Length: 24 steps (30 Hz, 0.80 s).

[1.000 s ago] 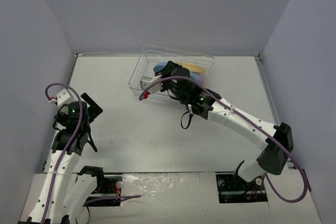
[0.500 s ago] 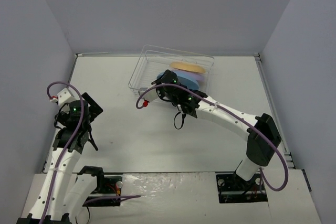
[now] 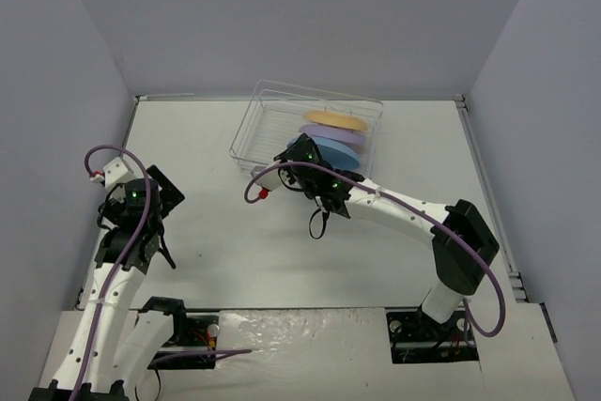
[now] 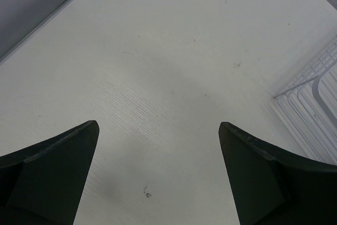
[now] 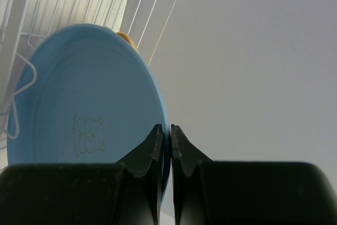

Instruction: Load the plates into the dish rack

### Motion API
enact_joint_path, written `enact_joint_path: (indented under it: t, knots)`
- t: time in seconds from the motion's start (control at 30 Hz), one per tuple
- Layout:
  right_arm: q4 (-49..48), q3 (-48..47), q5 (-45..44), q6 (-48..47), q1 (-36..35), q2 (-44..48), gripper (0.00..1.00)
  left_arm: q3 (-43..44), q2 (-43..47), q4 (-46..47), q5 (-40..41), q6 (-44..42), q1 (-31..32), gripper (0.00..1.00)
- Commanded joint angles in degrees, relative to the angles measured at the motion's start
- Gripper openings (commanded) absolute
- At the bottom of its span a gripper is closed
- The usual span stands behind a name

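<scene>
The right jaws are clamped on the rim of the light blue round plate (image 5: 79, 104), which stands in the silvery wire dish rack (image 3: 252, 131) beside the lavender plate (image 3: 322, 130) and the yellow-orange plate (image 3: 335, 119). The left jaws gape apart over the white table (image 4: 168, 67).

Lab test cell: white table (image 3: 235, 232), plain grey walls (image 3: 282, 16).

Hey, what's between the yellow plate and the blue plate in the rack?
The purple plate sits between the yellow plate and the blue plate in the rack. This shows in the top view.
</scene>
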<state>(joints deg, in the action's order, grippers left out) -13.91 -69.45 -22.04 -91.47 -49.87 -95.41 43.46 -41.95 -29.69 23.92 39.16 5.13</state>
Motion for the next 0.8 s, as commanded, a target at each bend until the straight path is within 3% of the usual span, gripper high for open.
enact_joint_path:
  t: [0.0,0.2,0.3,0.6,0.77]
  knots:
    - [-5.69,-0.21,-0.76,1.42,0.56,0.83,0.00,1.71,-0.24,2.97,1.13,-1.01,-0.30,0.97]
    - [-6.56,0.18,1.03,4.17,1.17,0.59,0.06,1.71,-0.06,2.71,1.30,-1.01,-0.30,0.97]
    - [-7.29,0.52,1.75,6.52,1.99,0.08,0.14,1.63,0.03,2.54,1.39,-0.79,-0.38,0.97]
    - [-10.05,0.71,3.95,9.51,5.78,-2.18,0.17,1.55,0.28,2.21,1.28,-0.84,-0.38,0.97]
    - [-9.90,0.81,3.73,10.24,6.01,-2.55,0.26,1.54,0.71,2.01,1.48,-0.84,-0.38,0.97]
